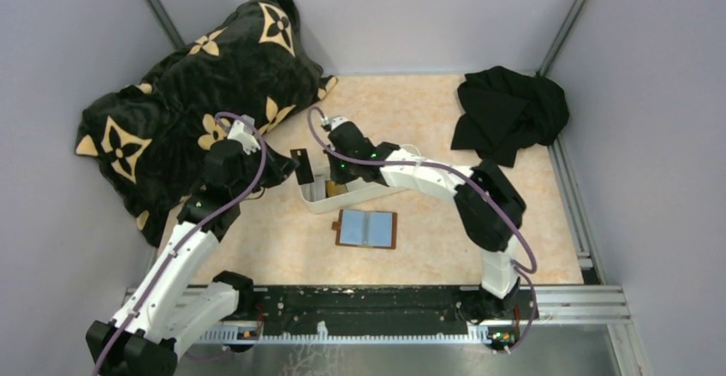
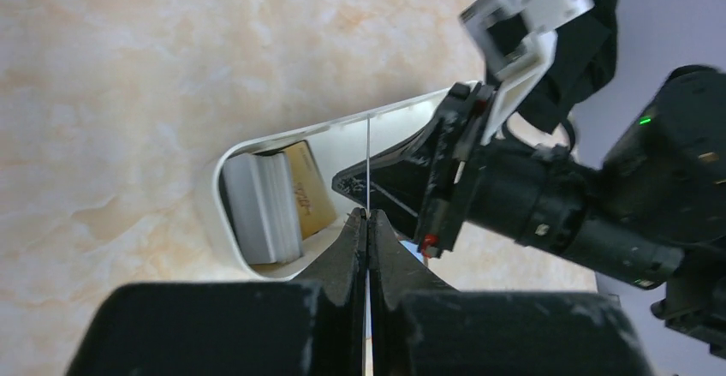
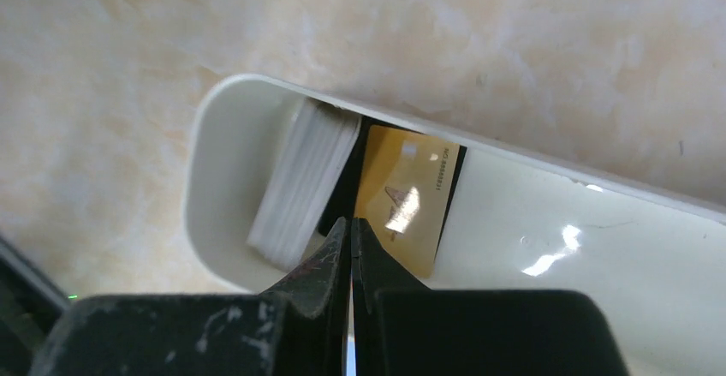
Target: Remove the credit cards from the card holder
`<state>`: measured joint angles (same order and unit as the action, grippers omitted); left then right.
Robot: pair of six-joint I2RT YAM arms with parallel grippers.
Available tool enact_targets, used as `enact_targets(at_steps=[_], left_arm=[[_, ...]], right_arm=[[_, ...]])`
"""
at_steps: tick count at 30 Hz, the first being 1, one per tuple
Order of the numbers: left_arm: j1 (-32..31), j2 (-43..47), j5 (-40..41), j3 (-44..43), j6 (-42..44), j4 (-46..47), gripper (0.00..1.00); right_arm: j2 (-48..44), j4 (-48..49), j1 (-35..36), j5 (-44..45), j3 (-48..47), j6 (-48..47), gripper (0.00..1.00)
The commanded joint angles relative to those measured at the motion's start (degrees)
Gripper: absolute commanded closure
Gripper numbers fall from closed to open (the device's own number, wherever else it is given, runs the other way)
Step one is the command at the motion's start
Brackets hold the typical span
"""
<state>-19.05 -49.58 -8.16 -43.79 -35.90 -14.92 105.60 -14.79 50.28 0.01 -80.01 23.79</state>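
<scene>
The card holder (image 1: 368, 229) lies open and flat on the tabletop (image 1: 428, 119), in the lower middle of the top view, blue-grey pockets facing up; whether any cards are inside it cannot be told. Just above it in the frame is the white tray (image 3: 201, 145), which holds a gold card (image 3: 402, 196) over a darker one and a white stack (image 3: 304, 179) at its rounded end. The left claw (image 2: 368, 215) is fully closed and pinches a thin credit card (image 1: 300, 164), held in the air beside the left end of the tray. The right claw (image 3: 351, 222) is closed too, with nothing visible between its fingers, and hovers low over the gold card. The step in hand appears to be putting the held card into the tray. To do it well, the right arm should probably move away first, because both claws are crowded at one end. Then the left claw can lower the card over a free part of the tray and open only near the bottom, so the card does not bounce out.
</scene>
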Motion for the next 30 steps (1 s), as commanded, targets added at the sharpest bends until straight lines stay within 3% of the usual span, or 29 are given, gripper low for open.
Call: enact_targets(at_steps=[1, 30], left_arm=[[2.3, 2.1, 1.7, -0.6, 2.6, -4.7, 1.0], [4.7, 4.7, -0.4, 3.4, 2.3, -4.8, 1.0]], right_arm=[[4.4, -9.0, 3.1, 7.6, -6.9, -3.0, 1.0], [12.4, -10.0, 7.0, 7.1, -15.1, -5.2, 1.0]])
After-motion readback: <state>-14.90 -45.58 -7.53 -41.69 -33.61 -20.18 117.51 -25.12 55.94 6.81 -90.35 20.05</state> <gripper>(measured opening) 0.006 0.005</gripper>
